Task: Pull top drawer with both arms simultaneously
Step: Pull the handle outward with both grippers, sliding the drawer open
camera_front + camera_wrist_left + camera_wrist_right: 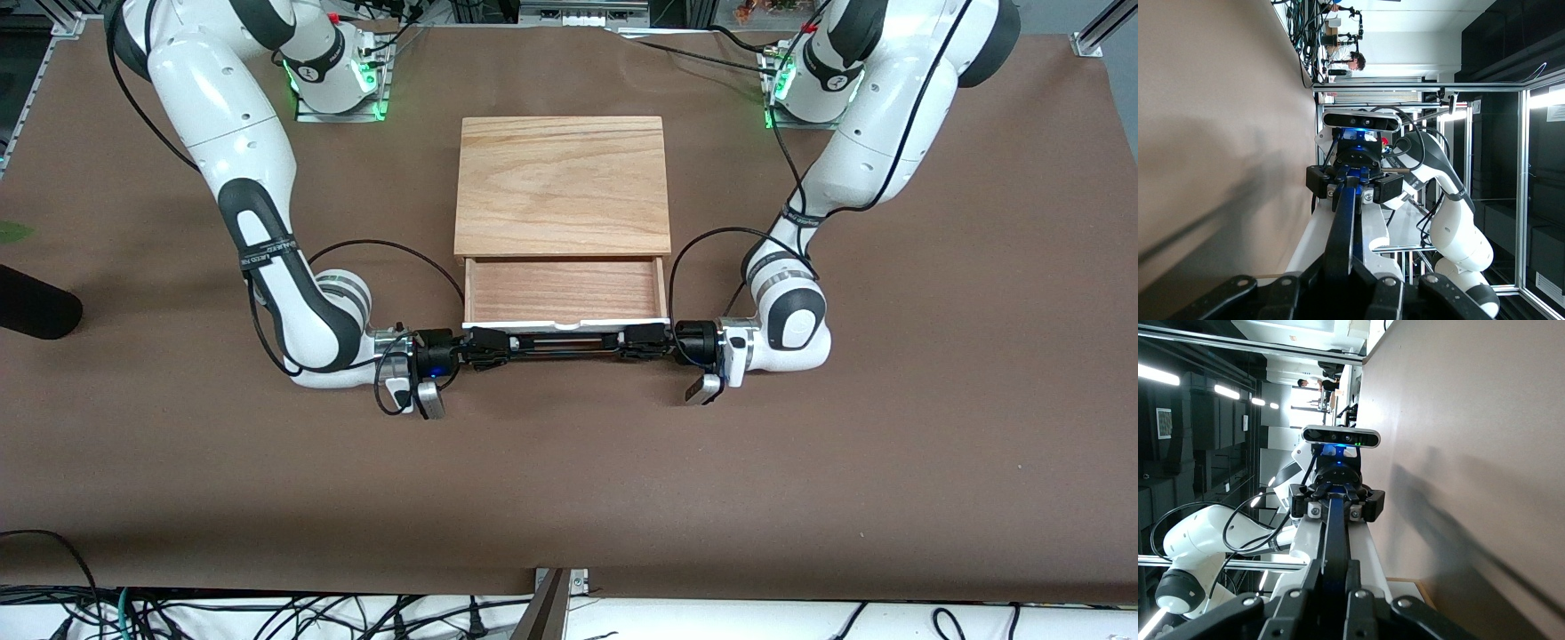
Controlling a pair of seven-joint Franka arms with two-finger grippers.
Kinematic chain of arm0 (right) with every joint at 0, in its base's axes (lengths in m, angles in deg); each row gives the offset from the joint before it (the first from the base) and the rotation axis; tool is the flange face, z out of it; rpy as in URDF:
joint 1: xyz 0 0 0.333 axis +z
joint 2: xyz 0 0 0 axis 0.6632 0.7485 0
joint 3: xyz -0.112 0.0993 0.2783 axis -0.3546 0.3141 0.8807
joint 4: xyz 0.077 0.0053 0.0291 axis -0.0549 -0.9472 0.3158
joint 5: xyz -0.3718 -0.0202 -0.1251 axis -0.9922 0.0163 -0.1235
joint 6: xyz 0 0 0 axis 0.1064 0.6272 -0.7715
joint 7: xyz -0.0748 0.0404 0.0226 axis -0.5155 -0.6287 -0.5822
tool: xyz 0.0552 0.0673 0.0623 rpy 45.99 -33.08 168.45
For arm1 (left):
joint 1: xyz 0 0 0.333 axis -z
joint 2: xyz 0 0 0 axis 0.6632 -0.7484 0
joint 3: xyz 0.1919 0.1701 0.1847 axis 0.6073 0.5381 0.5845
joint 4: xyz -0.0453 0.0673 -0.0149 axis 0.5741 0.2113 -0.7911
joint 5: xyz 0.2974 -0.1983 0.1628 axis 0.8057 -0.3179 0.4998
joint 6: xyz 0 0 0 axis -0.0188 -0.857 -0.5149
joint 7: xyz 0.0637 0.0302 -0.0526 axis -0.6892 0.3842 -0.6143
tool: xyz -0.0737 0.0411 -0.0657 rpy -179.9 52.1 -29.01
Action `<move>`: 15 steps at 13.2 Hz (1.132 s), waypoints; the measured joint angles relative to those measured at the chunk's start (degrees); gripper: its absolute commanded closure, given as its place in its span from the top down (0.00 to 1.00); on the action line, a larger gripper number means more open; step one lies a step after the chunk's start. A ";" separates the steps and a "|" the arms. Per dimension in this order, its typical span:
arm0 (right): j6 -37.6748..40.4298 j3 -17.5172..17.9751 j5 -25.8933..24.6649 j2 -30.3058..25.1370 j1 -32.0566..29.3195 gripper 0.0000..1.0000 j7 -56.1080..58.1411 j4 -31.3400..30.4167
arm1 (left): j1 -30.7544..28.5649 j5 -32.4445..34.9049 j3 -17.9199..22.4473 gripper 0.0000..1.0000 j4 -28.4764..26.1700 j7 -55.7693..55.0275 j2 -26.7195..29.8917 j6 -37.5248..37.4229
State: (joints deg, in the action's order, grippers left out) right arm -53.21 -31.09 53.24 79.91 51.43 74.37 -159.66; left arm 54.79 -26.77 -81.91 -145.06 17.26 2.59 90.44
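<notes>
The top drawer [564, 290] stands pulled out of the wooden cabinet [562, 182], toward the front camera, and its light wood interior shows bare. A long black handle [564, 345] runs along its white front panel [533, 322]. My right gripper [484, 347] is shut on the handle at the end toward the right arm. My left gripper [642, 342] is shut on the other end. In the left wrist view the handle [1343, 220] runs from my left gripper [1346, 263] to the right gripper [1353, 181]. The right wrist view shows the handle [1336, 533] clamped in my right gripper [1336, 570].
The brown table cover [569, 480] stretches wide on the side nearer the front camera. A black object [31, 307] lies at the table edge toward the right arm's end. Loose cables [267, 613] hang below the front edge.
</notes>
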 measured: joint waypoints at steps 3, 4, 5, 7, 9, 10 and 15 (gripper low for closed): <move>-0.12 -0.01 0.00 0.01 0.04 0.00 -0.12 0.01 | 0.00 0.00 0.04 0.30 0.12 -0.28 -0.18 -0.14; -0.13 -0.02 0.00 0.02 0.06 0.00 -0.12 0.06 | -0.01 -0.01 0.06 0.36 0.17 -0.43 -0.30 -0.17; -0.13 -0.03 0.00 0.02 0.07 0.00 -0.12 0.08 | 0.00 -0.01 0.07 0.42 0.20 -0.55 -0.34 -0.17; -0.08 -0.03 -0.01 0.02 0.10 0.00 -0.12 0.13 | 0.00 -0.01 0.21 0.48 0.19 -0.84 -0.67 0.01; -0.05 -0.12 -0.04 0.03 0.11 0.00 -0.12 0.12 | -0.07 -0.01 0.71 0.48 -0.13 -1.08 -0.78 -0.08; -0.03 -0.16 -0.04 0.02 0.11 0.00 -0.12 0.13 | -0.23 -0.01 0.89 0.48 -0.32 -1.30 -0.68 -0.21; 0.17 -0.32 -0.01 0.01 0.01 0.00 -0.09 0.60 | -0.76 -0.01 1.98 0.59 -1.37 -4.04 0.49 -0.13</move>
State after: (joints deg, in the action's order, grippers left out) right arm -53.04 -31.41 53.23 79.92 51.44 74.28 -159.05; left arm 54.03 -26.79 -79.93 -146.44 13.22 3.08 90.31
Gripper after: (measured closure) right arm 0.824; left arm 0.515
